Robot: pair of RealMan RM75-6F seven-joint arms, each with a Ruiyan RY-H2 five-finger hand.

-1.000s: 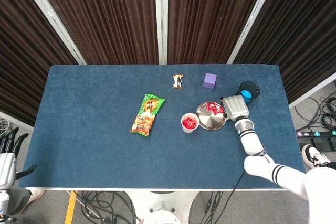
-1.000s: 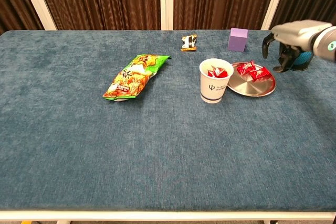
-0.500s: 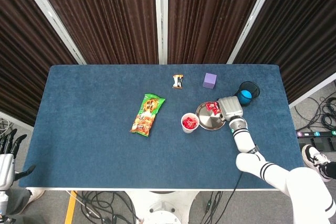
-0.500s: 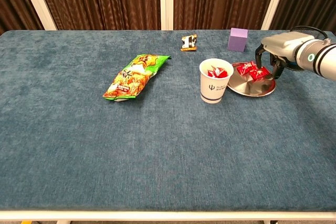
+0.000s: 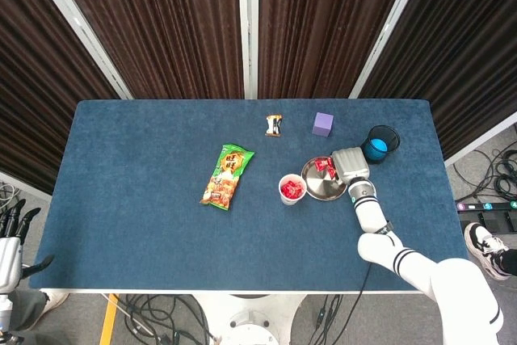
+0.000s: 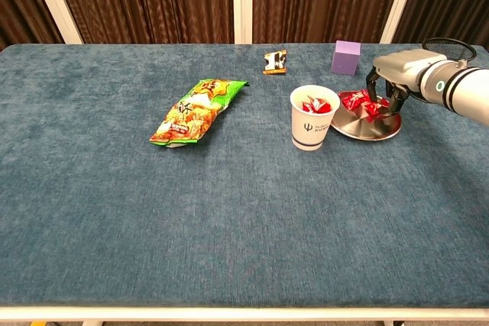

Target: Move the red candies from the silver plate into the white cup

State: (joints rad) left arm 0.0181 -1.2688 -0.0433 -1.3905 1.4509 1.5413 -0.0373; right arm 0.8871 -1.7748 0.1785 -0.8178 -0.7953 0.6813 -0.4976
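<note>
Evidently mid-pick: right hand [image 6: 388, 82] lowered over far side of silver plate [image 6: 359, 127], fingers curled down around red candies [image 6: 372, 107], touching them; whether actually clamped, cannot tell. White cup [image 6: 313, 117] stood just beside plate's left edge, already holding some candies. Left hand [image 5: 10, 236] parked off table's near-left corner, fingers apart, holding nothing. Next, by judgement: firm pinch, lift clear, short carry over cup, release.

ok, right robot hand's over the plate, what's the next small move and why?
Probably close the fingers on a red candy. The right robot hand hangs fingers-down at the candies on the silver plate, nothing visibly held yet; the white cup waits beside it.
</note>
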